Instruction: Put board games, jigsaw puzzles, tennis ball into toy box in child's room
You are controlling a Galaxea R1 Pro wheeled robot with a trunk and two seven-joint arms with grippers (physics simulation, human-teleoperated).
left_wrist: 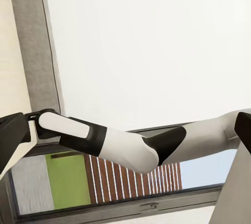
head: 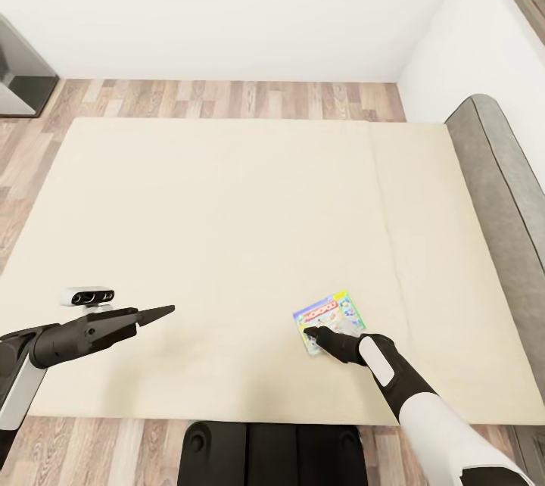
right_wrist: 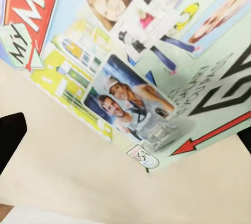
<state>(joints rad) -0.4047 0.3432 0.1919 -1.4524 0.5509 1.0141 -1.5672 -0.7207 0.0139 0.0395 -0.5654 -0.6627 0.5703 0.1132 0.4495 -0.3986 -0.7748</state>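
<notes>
Pale-printed, with a red banner, the board game (head: 330, 318) lies flat on the cream bed (head: 227, 228) near its near edge, right of centre, with the right tool (head: 312, 334) at its near-left corner, fingers parted around the edge and nothing yet held. Being thin and flush with the soft mattress, the box may slide away or slip from a shallow pinch. Far to the left, the left tool (head: 163, 312) hangs empty over the bed, its opening impossible to judge.

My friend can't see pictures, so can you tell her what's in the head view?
The right gripper reaches down onto a colourful board game lying flat on a wide cream bed. The left gripper hovers over the bed's near left part, holding nothing. A grey headboard runs along the right, with wooden floor beyond the bed.
</notes>
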